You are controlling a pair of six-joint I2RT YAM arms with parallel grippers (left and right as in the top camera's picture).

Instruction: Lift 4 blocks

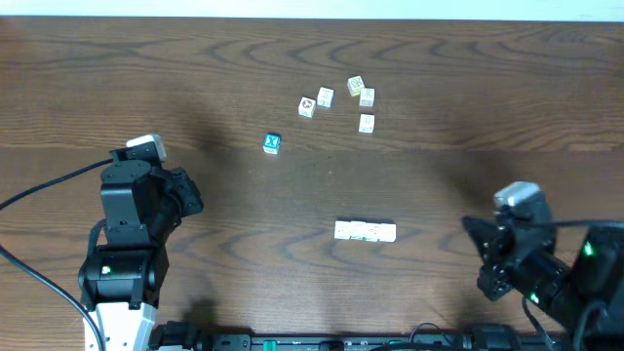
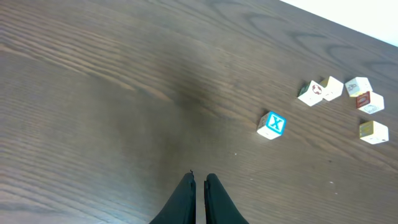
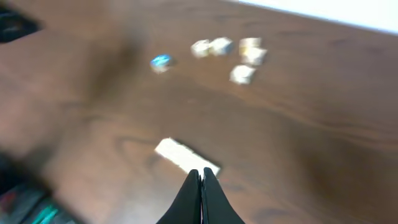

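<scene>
The blocks (image 1: pixel 366 231) lie side by side in a short cream row with faint green print, at the table's middle front. In the blurred right wrist view the same blocks (image 3: pixel 186 157) sit just beyond my right gripper (image 3: pixel 201 171), which is shut on nothing. Seen from overhead, the right gripper (image 1: pixel 472 230) is off to the right of the row and apart from it. My left gripper (image 2: pixel 199 177) is shut and empty over bare wood. In the overhead view the left gripper (image 1: pixel 195 195) stands far left of the row, which is out of the left wrist view.
Several loose cream cubes (image 1: pixel 367 97) cluster at the back, one with a red mark (image 1: pixel 307 106). A blue-faced cube (image 1: pixel 272 143) stands left of them, also in the left wrist view (image 2: pixel 271 124). Cables trail at the front left.
</scene>
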